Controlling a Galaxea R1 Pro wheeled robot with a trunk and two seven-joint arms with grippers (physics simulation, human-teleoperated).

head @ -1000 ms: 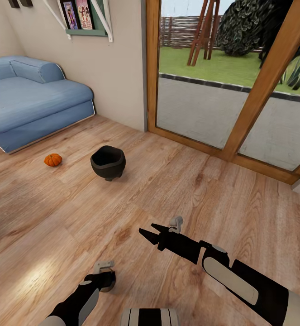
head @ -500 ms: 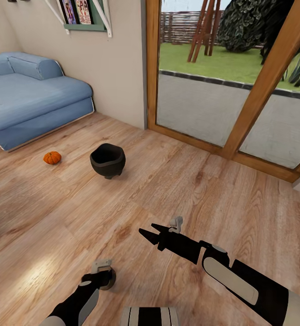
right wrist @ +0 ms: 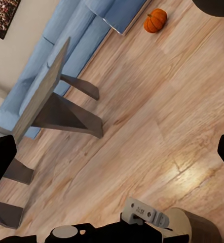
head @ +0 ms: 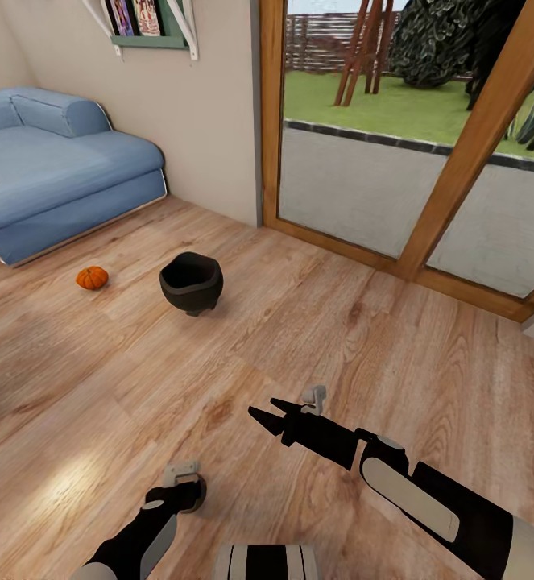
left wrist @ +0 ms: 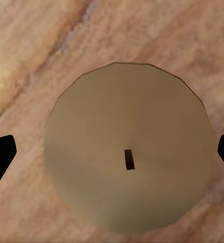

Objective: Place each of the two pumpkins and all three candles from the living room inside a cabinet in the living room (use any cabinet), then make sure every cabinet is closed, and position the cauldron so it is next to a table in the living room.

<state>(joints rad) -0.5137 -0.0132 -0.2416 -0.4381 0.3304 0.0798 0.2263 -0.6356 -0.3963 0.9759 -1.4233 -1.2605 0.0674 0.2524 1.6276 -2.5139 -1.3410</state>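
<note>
A blue sofa (head: 49, 173) backs a wood floor (head: 339, 338) where the black cauldron (head: 191, 283) stands beside an orange pumpkin (head: 92, 278), while the left gripper (head: 184, 491) is open around a beige candle (left wrist: 128, 162) and the right gripper (head: 267, 412) hangs with fingers parted, empty.

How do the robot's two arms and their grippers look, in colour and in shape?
Both arms are glossy black with rounded off-white shell panels. The right gripper ends in two slim, pointed black fingers, with a small light-grey bracket mounted on the wrist behind them. The left gripper carries a similar light-grey bracket on a black wrist. In the wrist views the fingertips appear plain black. No loose cables are visible.
</note>
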